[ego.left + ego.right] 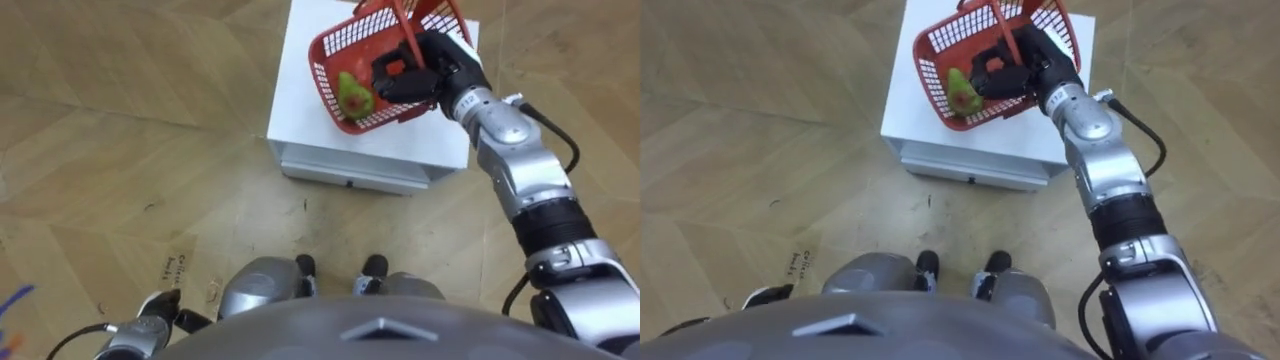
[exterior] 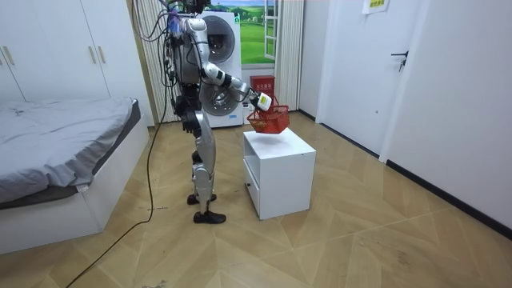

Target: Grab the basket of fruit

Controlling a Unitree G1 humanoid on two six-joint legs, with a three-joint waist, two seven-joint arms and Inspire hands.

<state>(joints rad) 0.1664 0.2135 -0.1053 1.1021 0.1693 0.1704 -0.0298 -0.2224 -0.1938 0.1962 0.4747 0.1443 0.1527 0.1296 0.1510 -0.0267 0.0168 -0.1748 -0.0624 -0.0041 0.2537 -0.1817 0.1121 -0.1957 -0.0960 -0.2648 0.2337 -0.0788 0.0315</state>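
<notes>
Wood floor lies all around your robot. It stands right in front of a small white cabinet, with its feet close to the side that has the drawer. In the room view you can see a bed on the room view's left and a washing machine by the back wall.

Your fruit basket is red, with lots of little holes in its walls. It is over the top of the cabinet and it tips to one side. You cannot tell from these views if its bottom touches the cabinet top. A green fruit with a bit of red on it lies inside, down at the low end nearest the robot.

Your right hand reaches out over the cabinet, with the arm stretched forward. Its dark fingers are curled tight round the basket's red handle, which stands up over the middle of the basket.

Your left hand is low down by the robot's side, well apart from the basket. It is open and empty.
</notes>
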